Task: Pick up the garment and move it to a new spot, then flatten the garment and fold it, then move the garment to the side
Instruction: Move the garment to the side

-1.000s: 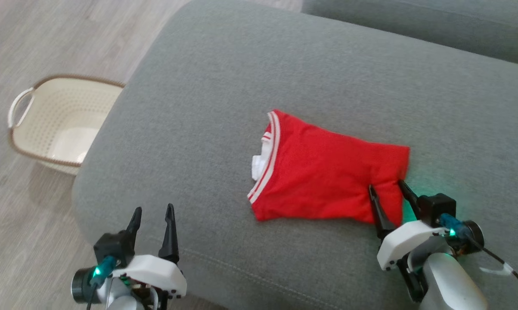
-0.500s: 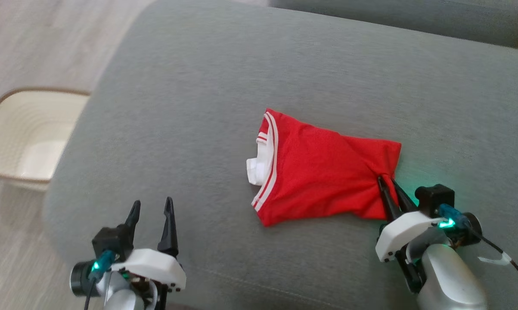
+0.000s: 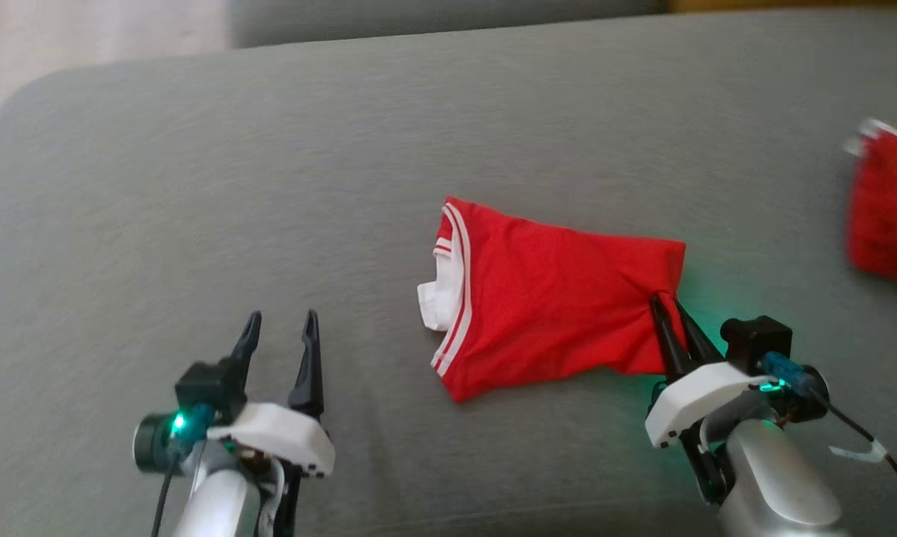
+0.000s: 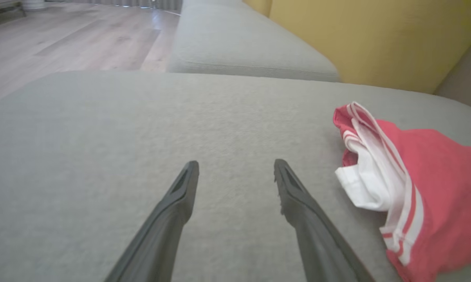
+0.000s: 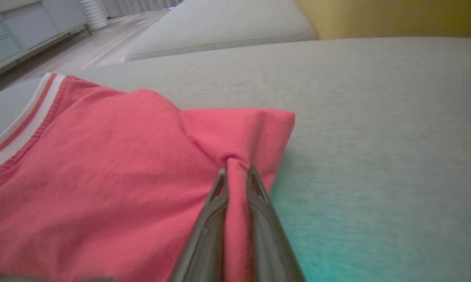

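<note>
Right jaws clamp the red garment [image 3: 552, 298] at its right edge, left jaws apart over open grey cushion [image 3: 194, 186].

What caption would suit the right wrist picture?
Right tool pinches a fold of the red garment on the grey sofa.

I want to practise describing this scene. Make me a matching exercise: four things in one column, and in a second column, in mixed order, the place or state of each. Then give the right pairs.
Column 1
1. left gripper
2. right gripper
3. folded red garment
4. other red cloth

Column 2
a. at the right edge of the head view, blurred
b. open, holding nothing
c. shut, pinching a corner of cloth
d. lying in the middle of the grey cushion, striped band toward the robot's left

Pairs: 1-b, 2-c, 3-d, 4-a
</note>
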Motion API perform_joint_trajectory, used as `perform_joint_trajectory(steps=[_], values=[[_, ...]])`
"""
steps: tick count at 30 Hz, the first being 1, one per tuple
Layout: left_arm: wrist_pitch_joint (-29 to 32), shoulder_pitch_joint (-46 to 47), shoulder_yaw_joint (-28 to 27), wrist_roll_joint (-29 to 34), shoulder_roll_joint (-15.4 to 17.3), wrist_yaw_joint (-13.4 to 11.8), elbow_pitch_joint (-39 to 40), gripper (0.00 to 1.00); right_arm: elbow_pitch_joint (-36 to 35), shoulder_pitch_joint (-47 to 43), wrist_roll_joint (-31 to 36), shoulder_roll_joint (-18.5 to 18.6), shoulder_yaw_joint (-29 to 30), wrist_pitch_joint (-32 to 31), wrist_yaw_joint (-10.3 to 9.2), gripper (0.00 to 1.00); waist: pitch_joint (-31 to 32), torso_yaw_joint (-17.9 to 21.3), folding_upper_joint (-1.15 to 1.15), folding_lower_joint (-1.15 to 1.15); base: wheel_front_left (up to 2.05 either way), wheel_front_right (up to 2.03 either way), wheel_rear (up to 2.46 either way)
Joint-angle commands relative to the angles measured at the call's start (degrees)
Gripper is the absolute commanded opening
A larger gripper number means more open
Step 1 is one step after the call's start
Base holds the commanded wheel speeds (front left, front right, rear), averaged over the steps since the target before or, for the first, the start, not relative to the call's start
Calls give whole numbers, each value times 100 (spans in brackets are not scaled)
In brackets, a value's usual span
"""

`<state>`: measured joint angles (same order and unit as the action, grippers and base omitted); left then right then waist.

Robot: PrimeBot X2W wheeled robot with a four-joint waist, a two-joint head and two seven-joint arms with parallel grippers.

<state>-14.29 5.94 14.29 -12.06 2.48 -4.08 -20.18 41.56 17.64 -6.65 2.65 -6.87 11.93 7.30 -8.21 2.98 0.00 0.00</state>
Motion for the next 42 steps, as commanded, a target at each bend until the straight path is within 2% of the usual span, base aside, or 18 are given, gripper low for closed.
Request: perform_joint_trajectory(steps=[1, 11, 18, 23, 30, 36, 42], values=[[-71, 270, -141, 73, 40, -2, 157, 100, -196, 110, -54, 22, -136, 86, 19, 0, -46, 810, 0, 0, 0, 0, 0], [-71, 456, -123, 147, 40, 101, 86, 100, -412, 105, -336, 22, -436, 136, 19, 0, -241, 1916, 0, 0, 0, 0, 0], [-71, 545, -48, 232, 40, 151, 74, 100, -555, 162, -314, 22, -453, 108, 19, 0, -393, 2174, 0, 0, 0, 0, 0], [-71, 582, -17, 276, 40, 179, 98, 100, -654, 295, -228, 22, -370, 119, 19, 0, -477, 2135, 0, 0, 0, 0, 0], [-71, 609, 17, 271, 40, 218, 113, 100, -712, 1215, 503, 63, 327, -13, 19, 0, -638, 1750, 0, 0, 0, 0, 0], [-71, 614, 2, 386, 40, 272, 114, 100, -504, 2167, 1098, 490, 1182, -218, 19, 0, -758, 1357, 0, 0, 0, 0, 0], [-71, 591, -30, 427, 40, 308, 176, 100, -191, 2679, 1755, 1109, 2189, -427, 19, 0, -833, 1092, 0, 0, 0, 0, 0]])
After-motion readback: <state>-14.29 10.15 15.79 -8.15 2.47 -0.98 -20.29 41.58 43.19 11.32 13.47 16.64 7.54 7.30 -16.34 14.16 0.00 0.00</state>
